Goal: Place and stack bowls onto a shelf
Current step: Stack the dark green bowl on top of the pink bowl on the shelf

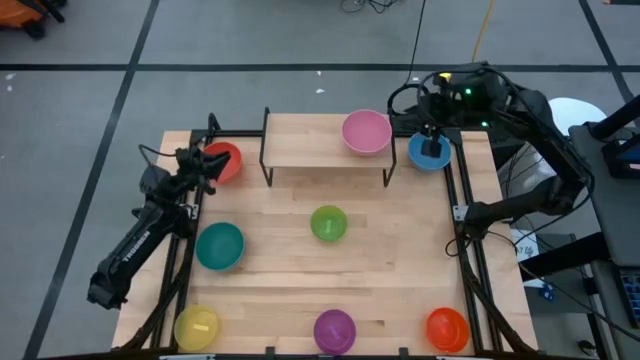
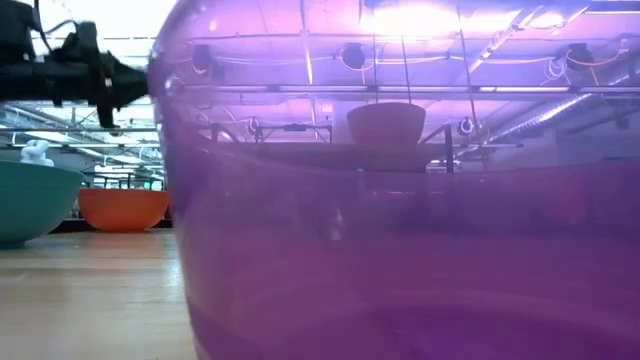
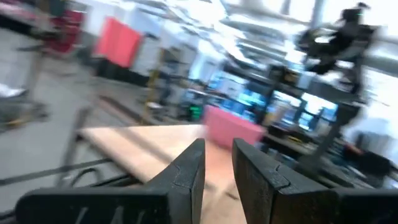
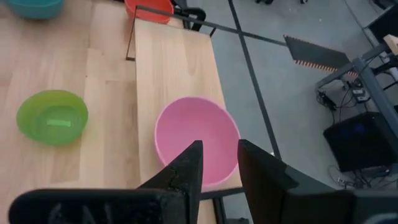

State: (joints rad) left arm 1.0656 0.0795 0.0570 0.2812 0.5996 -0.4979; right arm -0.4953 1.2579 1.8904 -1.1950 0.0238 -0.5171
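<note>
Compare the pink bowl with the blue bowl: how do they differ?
The round pink plastic bowl sits on the light-wood shelf, untouched; the round blue plastic bowl sits on the tabletop beside the shelf, under the right gripper. Both stand upright and look alike in size.

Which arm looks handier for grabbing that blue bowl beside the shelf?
Right, probably. Its gripper hangs right over the blue bowl beside the shelf; the left gripper is across the table, by the red bowl.
</note>
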